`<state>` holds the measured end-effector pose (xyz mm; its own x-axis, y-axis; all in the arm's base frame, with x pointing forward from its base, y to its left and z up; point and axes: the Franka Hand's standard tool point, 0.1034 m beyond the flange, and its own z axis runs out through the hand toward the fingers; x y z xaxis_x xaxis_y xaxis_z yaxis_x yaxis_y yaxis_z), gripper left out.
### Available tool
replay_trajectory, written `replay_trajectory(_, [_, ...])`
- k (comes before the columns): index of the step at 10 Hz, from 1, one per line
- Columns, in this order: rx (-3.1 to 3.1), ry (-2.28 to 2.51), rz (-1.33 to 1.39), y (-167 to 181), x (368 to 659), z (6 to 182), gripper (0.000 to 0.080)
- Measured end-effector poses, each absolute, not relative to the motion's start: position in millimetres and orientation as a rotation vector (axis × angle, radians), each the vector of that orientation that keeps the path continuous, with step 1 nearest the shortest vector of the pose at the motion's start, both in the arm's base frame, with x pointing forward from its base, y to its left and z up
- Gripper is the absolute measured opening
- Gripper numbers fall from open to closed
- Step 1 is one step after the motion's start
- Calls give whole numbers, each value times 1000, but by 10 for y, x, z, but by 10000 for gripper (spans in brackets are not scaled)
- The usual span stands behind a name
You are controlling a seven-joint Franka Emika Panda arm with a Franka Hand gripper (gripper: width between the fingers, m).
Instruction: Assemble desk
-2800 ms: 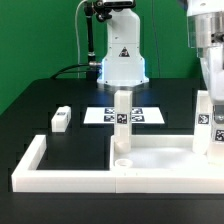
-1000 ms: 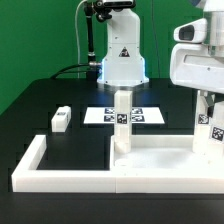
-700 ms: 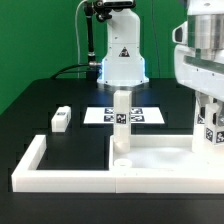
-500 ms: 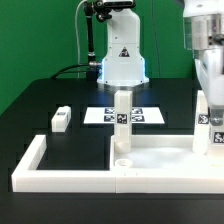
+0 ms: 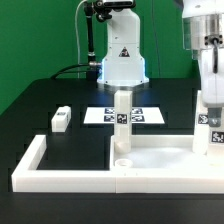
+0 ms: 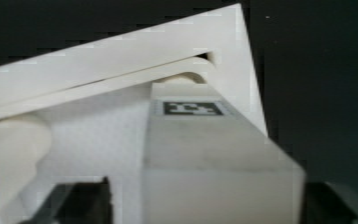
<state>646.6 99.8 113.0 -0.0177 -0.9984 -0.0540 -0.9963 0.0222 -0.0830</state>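
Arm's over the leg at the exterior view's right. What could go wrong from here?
1. The gripper covers the top of that leg, and neither view clearly shows its foot on the tabletop. If it is not seated, it may tip on release.
2. Two other upright legs stand on the same tabletop. A sideways pull-away could knock one over.

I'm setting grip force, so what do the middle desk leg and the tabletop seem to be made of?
Middle leg: likely hard white plastic, matte, with crisp square edges and a printed tag. Tabletop: apparently the same white plastic, smooth and even, with a moulded round hole. Looks alone can't confirm.
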Motion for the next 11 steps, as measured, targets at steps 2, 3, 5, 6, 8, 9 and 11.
replay_trajectory(2, [-2449, 1818, -70, 1125, 6505, 1138, 635])
replay_trajectory(3, [-2512, 1734, -76, 1103, 6508, 1137, 645])
replay_trajectory(5, [-2627, 1571, -90, 1083, 6512, 1136, 649])
replay_trajectory(6, [-2705, 1444, -97, 1074, 6513, 1134, 649])
replay_trajectory(8, [-2917, 1061, -92, 1053, 6565, 1108, 649])
replay_trajectory(9, [-2893, 1125, -95, 1050, 6567, 1109, 623])
replay_trajectory(11, [-2828, 1271, -90, 1049, 6565, 1102, 435])
